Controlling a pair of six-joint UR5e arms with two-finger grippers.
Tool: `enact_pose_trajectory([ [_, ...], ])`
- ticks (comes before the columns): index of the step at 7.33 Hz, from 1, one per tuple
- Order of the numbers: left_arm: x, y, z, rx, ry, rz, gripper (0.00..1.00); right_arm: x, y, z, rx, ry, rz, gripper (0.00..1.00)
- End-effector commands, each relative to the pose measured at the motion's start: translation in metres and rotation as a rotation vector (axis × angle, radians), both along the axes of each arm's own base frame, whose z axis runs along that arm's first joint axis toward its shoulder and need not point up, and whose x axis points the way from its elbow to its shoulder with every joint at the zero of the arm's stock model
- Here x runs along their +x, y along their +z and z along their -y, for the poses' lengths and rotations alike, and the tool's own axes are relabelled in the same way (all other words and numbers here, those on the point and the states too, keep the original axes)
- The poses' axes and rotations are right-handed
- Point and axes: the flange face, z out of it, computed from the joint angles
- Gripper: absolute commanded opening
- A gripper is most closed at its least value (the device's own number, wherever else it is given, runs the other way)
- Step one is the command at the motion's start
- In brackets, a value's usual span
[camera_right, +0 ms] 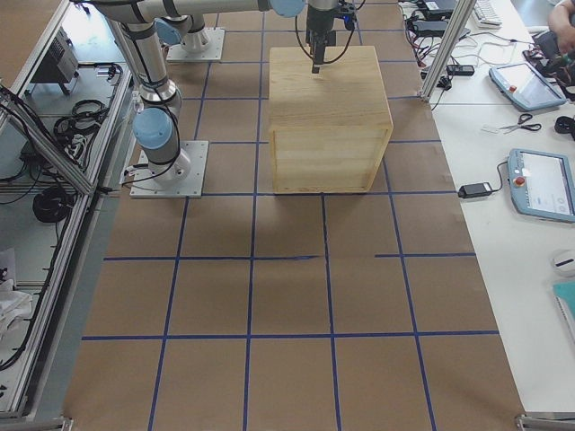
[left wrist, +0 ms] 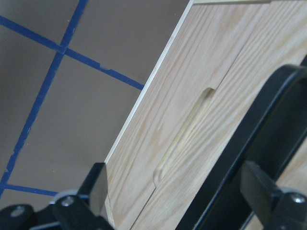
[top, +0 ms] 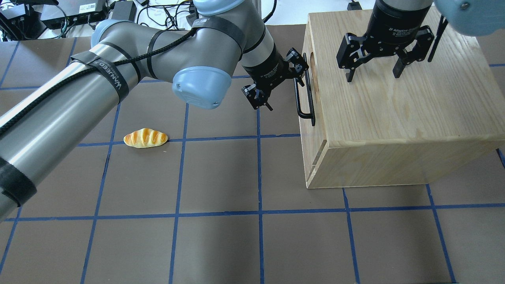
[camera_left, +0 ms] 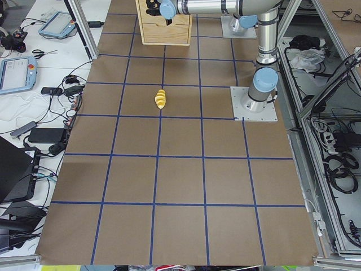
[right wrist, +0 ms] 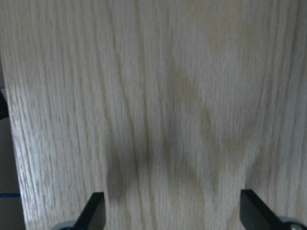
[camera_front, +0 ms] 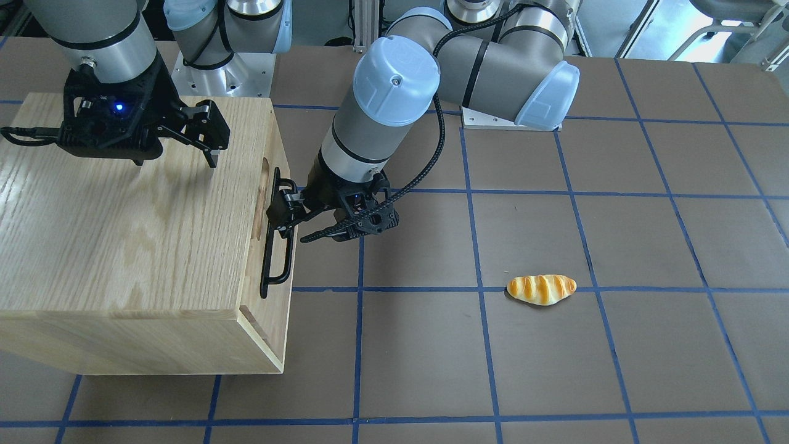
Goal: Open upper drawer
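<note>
The upper drawer is shut, its front flush with the oak-grain cabinet (top: 394, 110). Its long black bar handle (top: 305, 98) shows in the front-facing view (camera_front: 274, 246) and close up in the left wrist view (left wrist: 249, 139), where an oval notch (left wrist: 184, 136) sits in a panel seam. My left gripper (top: 276, 83) is open at the handle's far end (camera_front: 296, 225), one finger touching the bar. In the wrist view the bar runs between the fingers, nearer the right one (left wrist: 261, 184). My right gripper (top: 373, 73) hangs open and empty just above the cabinet top (camera_front: 177, 161).
A toy bread roll (top: 145, 138) lies on the brown mat with blue grid lines, well to the left of the cabinet; it also shows in the front-facing view (camera_front: 541, 288). The left arm stretches high over the table from the overhead view's left.
</note>
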Motion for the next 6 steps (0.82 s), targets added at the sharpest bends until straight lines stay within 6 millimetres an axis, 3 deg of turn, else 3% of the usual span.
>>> enact_pose_trajectory([
  [1,0.001,-0.002,0.000,-0.038,-0.078,0.034,1.00,0.000,0.000,0.000,0.000,0.000,0.000,1.00],
  [3,0.002,0.002,-0.002,-0.065,-0.129,0.036,1.00,0.000,0.000,0.000,0.000,-0.001,0.000,1.00],
  [4,0.006,0.014,-0.007,-0.096,-0.174,0.035,1.00,0.000,0.000,0.000,0.000,0.000,0.000,1.00],
  [6,0.010,0.010,-0.011,-0.107,-0.225,0.042,1.00,0.000,0.000,0.000,0.000,-0.001,0.000,1.00],
])
